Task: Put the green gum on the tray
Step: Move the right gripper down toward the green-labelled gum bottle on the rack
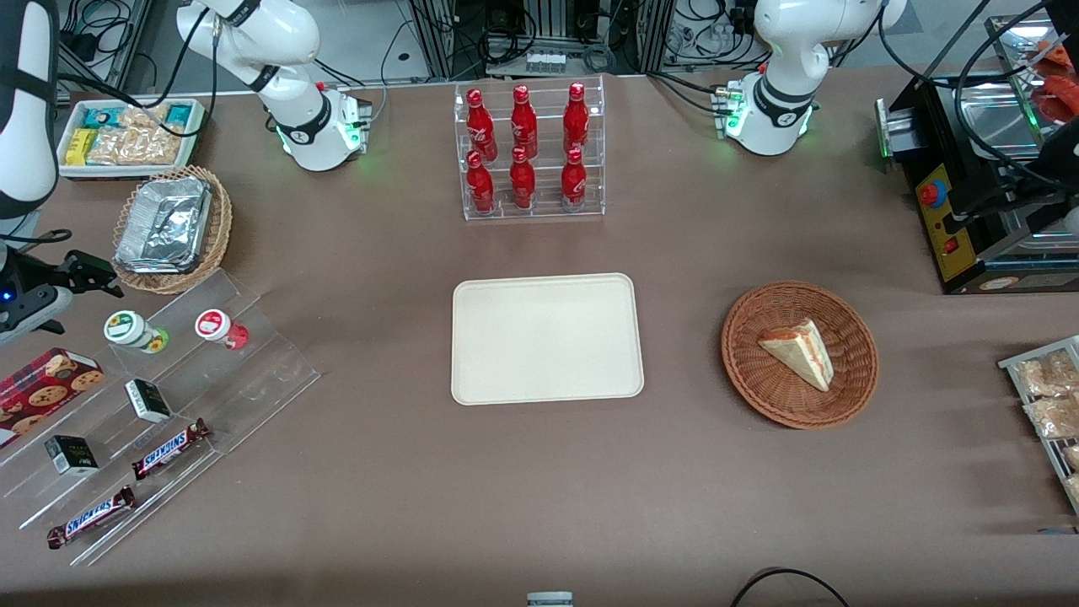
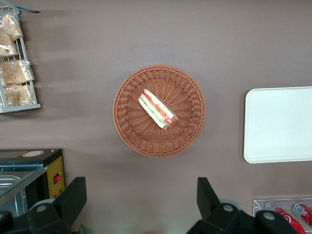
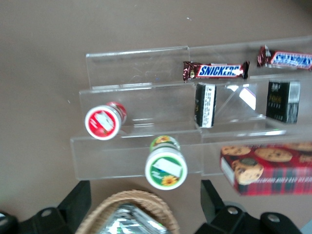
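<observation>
Overhead, the claw hangs spread wide with nothing between its fingers, above the green gum, which stands upright on the top step of a clear acrylic riser at the working arm's end of the tabletop. One step down from the green gum stands a red gum bottle, apart from it, while the tray lies bare mid-tabletop, well apart from both, between the riser and a wicker basket holding a sandwich wedge.
</observation>
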